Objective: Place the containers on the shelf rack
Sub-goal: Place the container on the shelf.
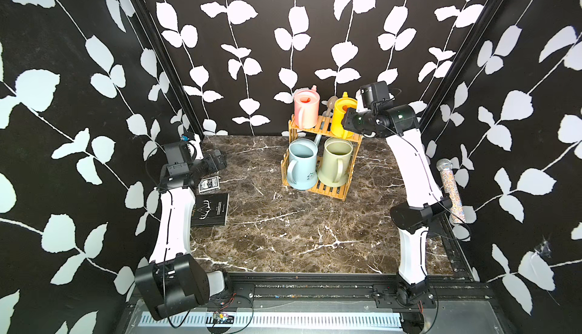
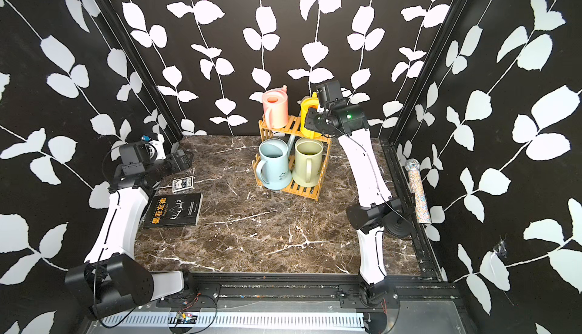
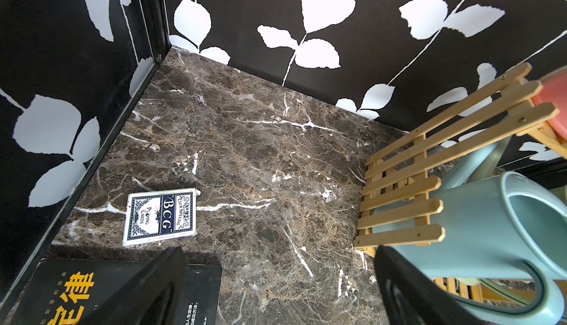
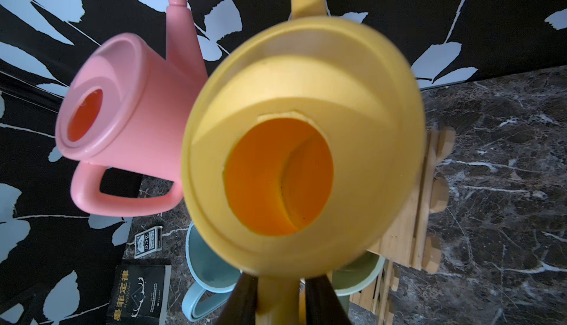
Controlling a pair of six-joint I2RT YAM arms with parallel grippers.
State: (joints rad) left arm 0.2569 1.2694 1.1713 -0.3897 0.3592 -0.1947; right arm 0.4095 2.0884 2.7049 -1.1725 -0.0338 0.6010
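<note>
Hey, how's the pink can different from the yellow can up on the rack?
The pink can is pale pink, the yellow can bright yellow. The right gripper has its fingers either side of the yellow can's handle; no gripper is near the pink can. The pink can stands toward the left arm, the yellow can toward the right arm. Both are small, upright, on the rack's top tier, spouts toward the back wall.
</note>
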